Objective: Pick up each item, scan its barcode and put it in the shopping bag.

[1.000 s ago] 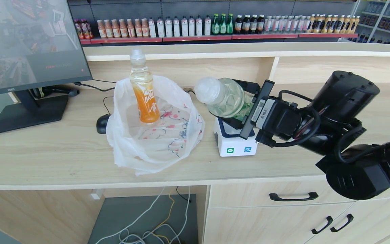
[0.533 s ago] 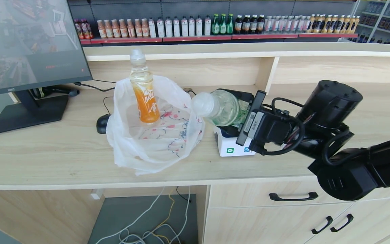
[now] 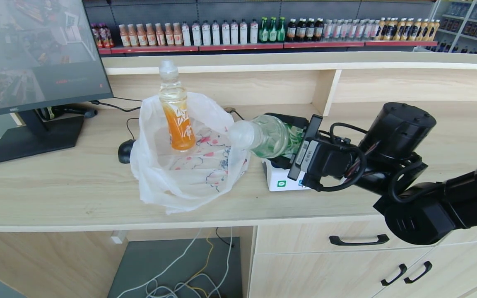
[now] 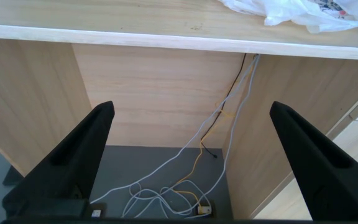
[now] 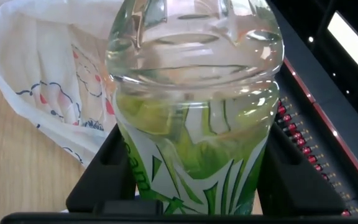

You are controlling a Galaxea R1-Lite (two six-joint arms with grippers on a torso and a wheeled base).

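Wood counter [image 3: 56,186]; scanner [image 3: 282,182] half-hidden behind bottle [image 3: 269,136]

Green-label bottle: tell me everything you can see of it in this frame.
The bottle is clear ribbed plastic holding pale liquid, with a green-and-white label and a frosted white cap. It lies tilted nearly sideways, clamped round its labelled half by the right gripper, above the scanner and off the counter. Its cap points toward the bag and overlaps the bag's rim; whether they touch cannot be told.

Clear glossy plastic bottle [image 3: 269,135], pale wood-grain counter [image 3: 56,186]
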